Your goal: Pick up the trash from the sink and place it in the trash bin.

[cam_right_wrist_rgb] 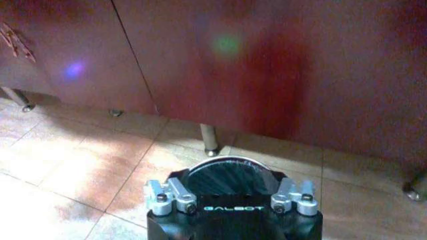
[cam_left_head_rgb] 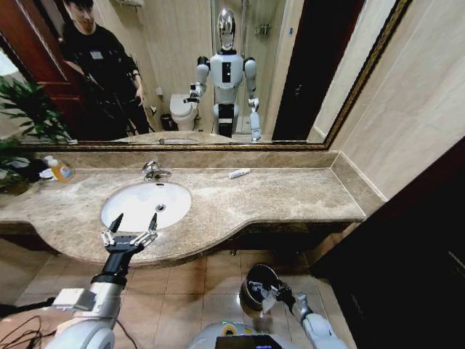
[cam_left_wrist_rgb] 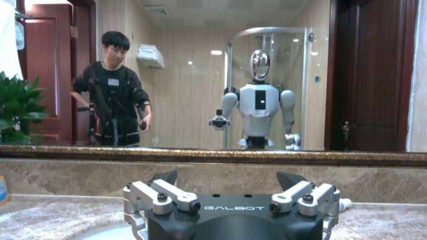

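The white oval sink (cam_left_head_rgb: 138, 198) is set in the beige marble counter, and its bowl shows just the drain. One piece of trash, a small white tube (cam_left_head_rgb: 238, 173), lies on the counter behind the sink, right of the chrome tap (cam_left_head_rgb: 152, 171). My left gripper (cam_left_head_rgb: 134, 221) (cam_left_wrist_rgb: 228, 179) hovers open over the sink's front rim, with nothing between its fingers. The dark round trash bin (cam_left_head_rgb: 254, 278) (cam_right_wrist_rgb: 227, 167) stands on the floor tiles at the lower right. My right gripper (cam_left_head_rgb: 272, 292) (cam_right_wrist_rgb: 230, 182) is directly above it, open.
An orange-labelled soap bottle (cam_left_head_rgb: 62, 171) and a green plant (cam_left_head_rgb: 25, 109) stand at the counter's far left. A mirror (cam_left_head_rgb: 218, 65) backs the counter. Dark wooden cabinet doors (cam_right_wrist_rgb: 267, 75) and metal legs (cam_right_wrist_rgb: 209, 140) stand just behind the bin. A wall closes off the right side.
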You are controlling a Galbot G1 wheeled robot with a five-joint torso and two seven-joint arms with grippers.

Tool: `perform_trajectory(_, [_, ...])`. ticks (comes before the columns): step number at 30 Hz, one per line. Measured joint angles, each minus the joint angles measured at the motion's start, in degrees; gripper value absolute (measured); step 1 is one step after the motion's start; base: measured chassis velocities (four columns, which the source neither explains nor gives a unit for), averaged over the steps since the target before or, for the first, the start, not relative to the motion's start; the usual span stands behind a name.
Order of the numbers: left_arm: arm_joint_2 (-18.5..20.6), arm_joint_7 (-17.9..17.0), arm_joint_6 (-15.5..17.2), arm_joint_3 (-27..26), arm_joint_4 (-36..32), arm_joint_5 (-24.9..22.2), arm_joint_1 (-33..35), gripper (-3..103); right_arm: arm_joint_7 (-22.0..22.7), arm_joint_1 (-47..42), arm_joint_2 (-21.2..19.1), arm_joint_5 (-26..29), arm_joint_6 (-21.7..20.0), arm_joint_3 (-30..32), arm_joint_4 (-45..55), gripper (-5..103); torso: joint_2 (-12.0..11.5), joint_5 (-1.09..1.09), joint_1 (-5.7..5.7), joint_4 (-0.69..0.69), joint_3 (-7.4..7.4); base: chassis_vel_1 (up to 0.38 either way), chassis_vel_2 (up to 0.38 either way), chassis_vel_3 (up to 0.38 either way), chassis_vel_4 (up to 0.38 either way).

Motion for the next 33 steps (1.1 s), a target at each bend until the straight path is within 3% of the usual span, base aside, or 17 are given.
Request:
perform_trajectory(1, [0.0,0.0,0.0,0.0,0.0,0.0,0.0,100,0.0,0.0,0.0,0.0,0.0,0.0,0.0,71,0.0,0.0,0.0,0.0,0.0,0.0,0.0,0.0,0.0])
perform_trajectory(3, [0.0,0.0,0.0,0.0,0.0,0.0,0.0,100,-0.1,0.1,0.0,0.0,-0.4,0.0,0.5,88,0.0,0.0,0.0,0.0,0.0,0.0,0.0,0.0,0.0])
perform_trajectory(5, [0.0,0.0,0.0,0.0,0.0,0.0,0.0,100,-0.1,0.1,0.1,0.0,-0.6,0.0,0.8,88,0.0,0.0,0.0,0.0,0.0,0.0,0.0,0.0,0.0])
perform_trajectory(8, [0.0,0.0,0.0,0.0,0.0,0.0,0.0,100,-0.1,0.2,0.6,-0.1,-1.2,-0.1,1.8,99,0.0,0.0,0.0,0.0,0.0,0.0,0.0,0.0,0.0])
perform_trajectory(27, [0.0,0.0,0.0,0.0,0.0,0.0,0.0,100,-0.2,-2.5,0.3,1.9,-4.6,0.4,10.3,100,0.0,0.01,0.0,0.0,0.0,0.0,0.0,0.0,0.0])
perform_trajectory(31, [0.0,0.0,0.0,0.0,0.0,0.0,0.0,100,-2.1,-6.3,-0.3,5.6,-5.2,1.8,17.0,100,0.0,0.02,0.0,0.0,0.0,0.0,0.0,0.0,0.0])
perform_trajectory(33, [0.0,0.0,0.0,0.0,0.0,0.0,0.0,100,-2.2,-9.8,-1.7,11.7,-4.0,2.8,23.3,100,0.0,-0.02,0.0,0.0,0.0,0.0,0.0,0.0,0.0])
